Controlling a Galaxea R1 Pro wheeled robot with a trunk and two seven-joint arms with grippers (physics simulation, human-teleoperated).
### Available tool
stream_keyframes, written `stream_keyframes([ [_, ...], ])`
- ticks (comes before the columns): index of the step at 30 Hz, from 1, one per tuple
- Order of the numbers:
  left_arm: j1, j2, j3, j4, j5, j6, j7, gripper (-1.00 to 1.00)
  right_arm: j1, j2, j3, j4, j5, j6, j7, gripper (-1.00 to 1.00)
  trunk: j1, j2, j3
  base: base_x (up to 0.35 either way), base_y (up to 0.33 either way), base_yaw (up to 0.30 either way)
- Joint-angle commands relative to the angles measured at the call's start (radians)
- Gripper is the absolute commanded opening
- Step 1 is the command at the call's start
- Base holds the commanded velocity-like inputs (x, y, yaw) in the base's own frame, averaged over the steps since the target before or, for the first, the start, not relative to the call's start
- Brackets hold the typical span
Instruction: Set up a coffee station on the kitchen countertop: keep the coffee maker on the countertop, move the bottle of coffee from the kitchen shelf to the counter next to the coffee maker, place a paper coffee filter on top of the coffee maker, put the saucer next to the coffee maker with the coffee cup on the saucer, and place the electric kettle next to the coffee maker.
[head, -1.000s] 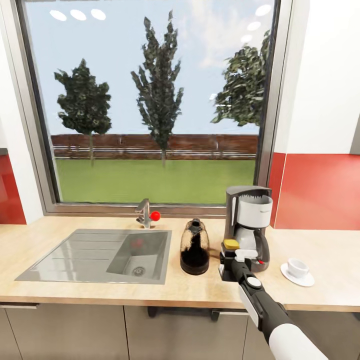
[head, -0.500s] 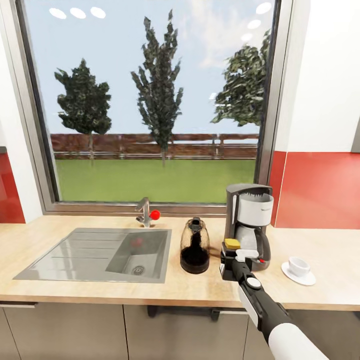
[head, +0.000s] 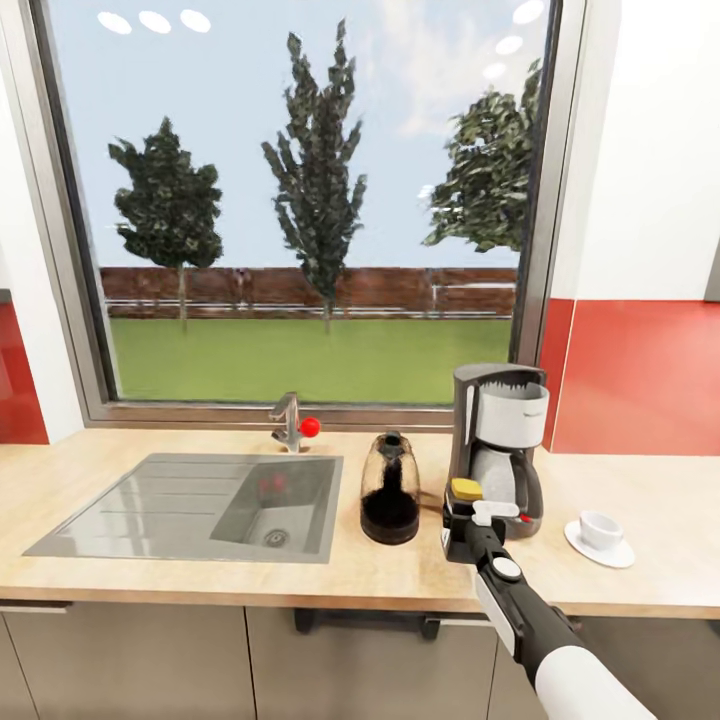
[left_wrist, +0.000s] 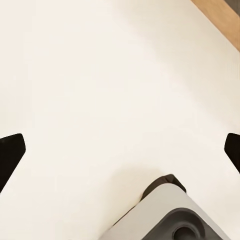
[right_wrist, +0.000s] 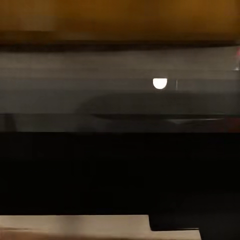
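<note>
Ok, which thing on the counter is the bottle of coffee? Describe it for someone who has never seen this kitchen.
Start at the large window and drop to the wooden countertop below it. Between the steel sink and the coffee maker stands the electric kettle; the bottle of coffee is in my right gripper. It is the small dark one with a yellow lid, unlike the white cup on its saucer.

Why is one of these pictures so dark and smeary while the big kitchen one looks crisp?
Head view: bright, even daylight, sharp on the coffee maker and sink, with ceiling lights mirrored in the window. Right wrist view: dim, streaked bands, apparently too close to something dark to resolve. Left wrist view: pale, washed-out floor, little shadow.
</note>
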Motion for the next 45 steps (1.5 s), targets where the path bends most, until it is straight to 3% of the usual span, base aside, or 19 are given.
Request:
stream_keyframes([
  [1, 0.001, -0.001, -0.008, -0.001, 0.01, -0.002, -0.004, 1.0, -0.001, 0.0, 0.006, 0.002, -0.009, -0.005, -0.007, -1.0, 0.004, -0.008, -0.004, 0.0, 0.0, 0.0],
  [18, 0.001, -0.007, -0.01, -0.001, 0.01, -0.003, -0.004, 1.0, -0.011, 0.0, 0.008, 0.016, 0.004, 0.003, -0.02, -1.0, 0.069, -0.127, -0.057, 0.0, 0.0, 0.0],
  [26, 0.001, -0.007, -0.01, -0.001, 0.01, -0.003, -0.004, 1.0, -0.017, 0.0, 0.008, 0.033, 0.043, -0.002, -0.021, -1.0, 0.1, -0.183, -0.082, 0.0, 0.0, 0.0],
  [41, 0.001, -0.007, -0.01, 0.0, 0.01, -0.003, -0.004, 1.0, -0.018, 0.0, 0.008, 0.033, 0.046, -0.007, -0.021, -1.0, 0.158, -0.288, -0.129, 0.0, 0.0, 0.0],
  [45, 0.001, -0.008, -0.01, 0.0, 0.01, -0.003, -0.004, 1.0, -0.018, 0.0, 0.008, 0.033, 0.048, -0.007, -0.02, -1.0, 0.158, -0.288, -0.129, 0.0, 0.0, 0.0],
])
